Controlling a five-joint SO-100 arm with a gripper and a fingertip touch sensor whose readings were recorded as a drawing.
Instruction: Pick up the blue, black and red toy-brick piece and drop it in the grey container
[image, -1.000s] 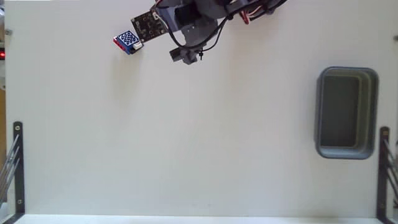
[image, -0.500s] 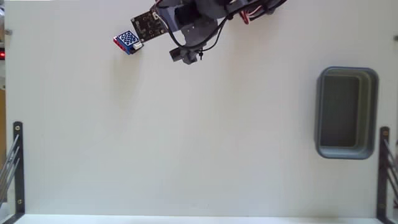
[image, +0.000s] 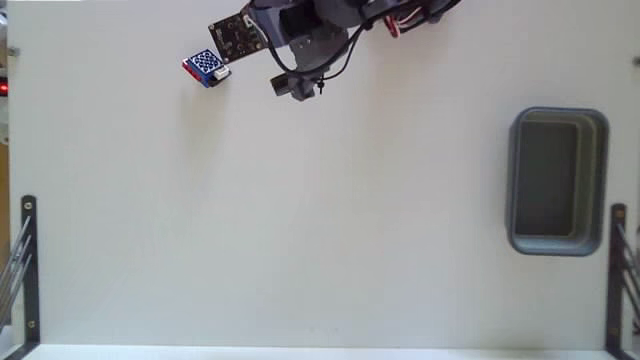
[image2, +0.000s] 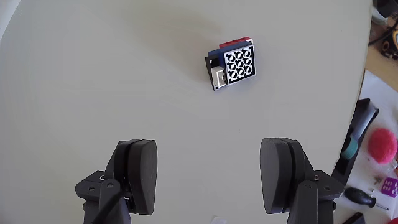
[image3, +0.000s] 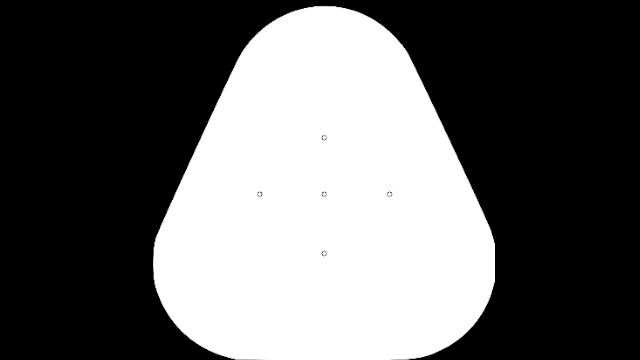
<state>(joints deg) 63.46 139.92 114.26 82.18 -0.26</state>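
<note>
Wrist view: gripper (image2: 211, 165) above the table.
Jaws spread wide and empty; toy-brick piece (image2: 232, 64) lies ahead, untouched.

From my station, that feed is the sensor's own output and not a camera looking at the scene. I take nothing from it, so I have nothing to report about the tabletop or anything on it.

A pale cream table (image: 300, 220) is filling the fixed view under even light, black metal brackets (image: 28, 265) standing at both lower edges; beyond its right edge in the wrist view, what may be a pink pompom (image2: 384, 145) is lying.
</note>
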